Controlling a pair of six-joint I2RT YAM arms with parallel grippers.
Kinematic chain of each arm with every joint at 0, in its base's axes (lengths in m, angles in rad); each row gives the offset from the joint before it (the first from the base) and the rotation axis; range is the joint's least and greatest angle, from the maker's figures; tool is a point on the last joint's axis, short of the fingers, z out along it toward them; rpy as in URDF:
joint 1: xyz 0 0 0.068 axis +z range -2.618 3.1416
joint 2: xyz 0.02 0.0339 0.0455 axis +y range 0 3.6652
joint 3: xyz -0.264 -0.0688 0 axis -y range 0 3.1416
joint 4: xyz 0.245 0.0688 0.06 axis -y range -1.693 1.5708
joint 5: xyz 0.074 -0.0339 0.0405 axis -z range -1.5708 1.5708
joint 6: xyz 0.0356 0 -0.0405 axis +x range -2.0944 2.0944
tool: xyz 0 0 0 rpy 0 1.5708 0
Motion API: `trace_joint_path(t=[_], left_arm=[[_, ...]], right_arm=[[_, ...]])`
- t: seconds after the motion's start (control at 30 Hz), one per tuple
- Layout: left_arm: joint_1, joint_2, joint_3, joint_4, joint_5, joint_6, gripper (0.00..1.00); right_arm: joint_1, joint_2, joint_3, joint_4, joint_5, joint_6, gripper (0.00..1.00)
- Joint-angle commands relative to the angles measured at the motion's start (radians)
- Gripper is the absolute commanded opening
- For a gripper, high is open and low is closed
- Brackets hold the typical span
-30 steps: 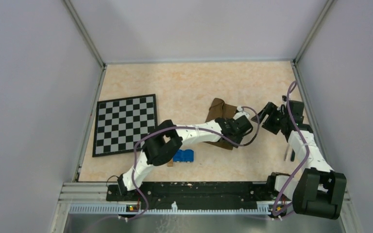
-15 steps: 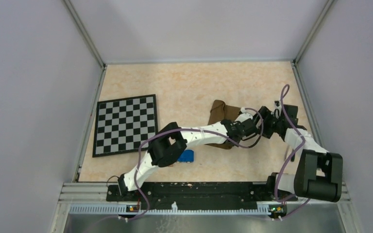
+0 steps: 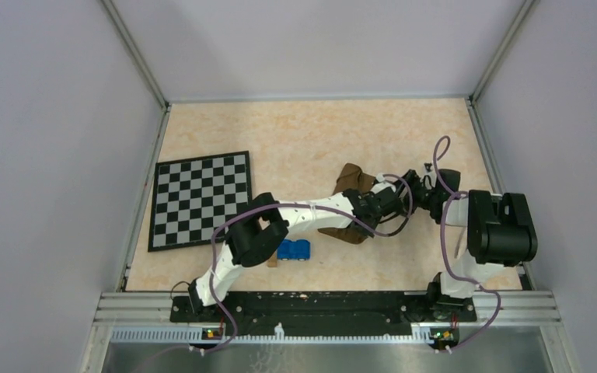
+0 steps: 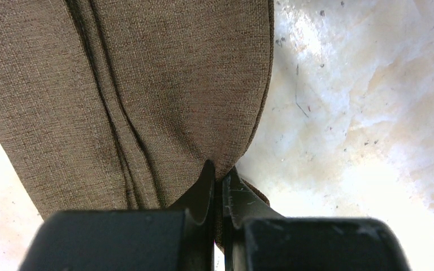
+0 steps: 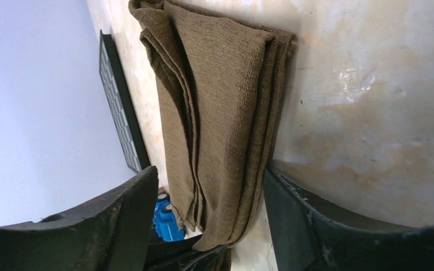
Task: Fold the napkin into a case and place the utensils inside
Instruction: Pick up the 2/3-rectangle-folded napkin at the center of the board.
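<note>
1. Napkin (image 5: pixel 220 107): you have it folded into a long brown strip with layered edges. It lies on the table (image 3: pixel 295 132) right of centre, where your two wrists meet.
2. Your left gripper (image 4: pixel 218 176) has its fingers pressed together, pinching the strip's edge. The cloth puckers into the pinch.
3. Your right gripper (image 5: pixel 208 172) has its fingers spread wide, one on each side of the strip's end, and grips nothing. Whether either finger brushes the cloth cannot be told.
4. A second ago your left fingers stood apart; they have since shut on the cloth. The napkin lay flat and straight then, and it now looks bunched and pulled out of line. Your right arm has swung in, and its gripper is closer to the left one.
5. Farther out, a blue object (image 3: pixel 294 249) sits beside your left arm's elbow, with a small tan block (image 3: pixel 272 263) next to it. The chessboard mat (image 3: pixel 200 200) lies well to the left.
</note>
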Motion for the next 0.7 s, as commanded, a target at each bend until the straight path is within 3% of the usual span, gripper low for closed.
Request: trace_joint_path(t=[0.0, 0.2, 0.33, 0.37, 0.47, 0.53, 0.67], left_arm=[[0.002, -0.082, -0.021, 0.013, 0.026, -0.010, 0.00], [0.003, -0.087, -0.025, 0.014, 0.041, -0.012, 0.00], [0.006, -0.096, -0.028, 0.036, 0.108, -0.004, 0.00], [0.015, -0.098, -0.025, 0.047, 0.165, 0.003, 0.05], [0.069, -0.139, -0.034, 0.071, 0.379, 0.014, 0.33], [0.116, -0.208, -0.083, 0.142, 0.490, 0.015, 0.45], [0.277, -0.331, -0.268, 0.410, 0.780, -0.051, 0.51]], right_arm=[[0.029, 0.044, -0.036, 0.147, 0.008, 0.053, 0.63], [0.031, 0.032, -0.041, 0.165, 0.030, 0.041, 0.44], [0.033, 0.017, -0.032, 0.187, 0.036, 0.020, 0.07], [0.033, 0.017, -0.026, 0.180, 0.039, 0.010, 0.00], [0.036, 0.010, -0.011, 0.171, 0.044, -0.013, 0.00], [0.045, -0.001, 0.001, 0.148, 0.059, -0.037, 0.00], [0.072, -0.031, 0.045, 0.041, 0.120, -0.106, 0.00]])
